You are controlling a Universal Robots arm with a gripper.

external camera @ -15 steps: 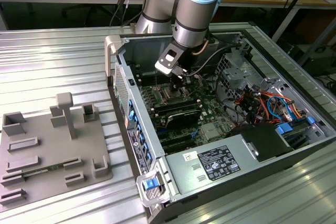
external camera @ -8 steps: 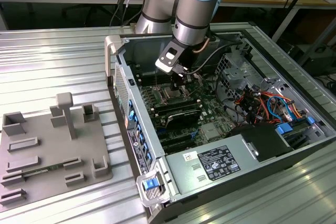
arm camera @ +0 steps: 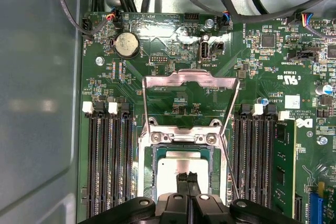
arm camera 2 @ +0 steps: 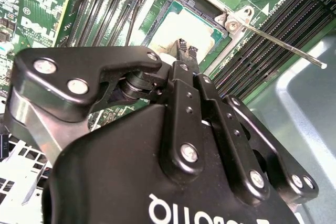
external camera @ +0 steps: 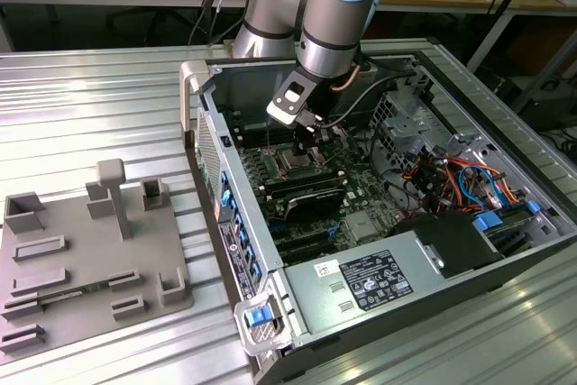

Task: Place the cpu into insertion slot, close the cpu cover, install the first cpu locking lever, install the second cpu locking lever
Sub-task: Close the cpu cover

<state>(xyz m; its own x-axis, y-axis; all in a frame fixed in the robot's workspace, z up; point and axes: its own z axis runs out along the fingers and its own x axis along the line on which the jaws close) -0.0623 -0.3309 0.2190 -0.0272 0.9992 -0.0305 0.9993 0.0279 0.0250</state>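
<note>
Exterior view, arm: the silver and pale-blue robot arm (external camera: 334, 6) reached down into an open grey metal computer case (external camera: 195, 87) lying on its side on the ribbed aluminium bench (external camera: 90, 105).
Exterior view, gripper: the black gripper (external camera: 308, 130) hung low over the green circuit board (external camera: 361, 200), just above the socket area.
Exterior view, surroundings: a grey moulded holder plate (external camera: 81, 259) lay on the bench, at the exterior view's left, apart from the case.
Second wrist view, fingers: the fingers (arm camera 2: 181, 45) were drawn close together with nothing seen between them, their tips just over the small square silvery-tan cpu (arm camera 2: 184, 23).
Second wrist view, lever: a thin silver locking rod (arm camera 2: 283, 45) stood out at a slant beside the socket.
First wrist view, cpu: the cpu (arm camera: 178, 165) lay flat inside the dark square insertion slot (arm camera: 155, 171), the gripper (arm camera: 187, 182) tips at its near edge.
First wrist view, cover: the square silver cpu cover frame (arm camera: 190, 81) stood swung open, raised off the slot.
First wrist view, neighbours: long black memory slots (arm camera: 107, 161) flanked the slot on both sides.
</note>
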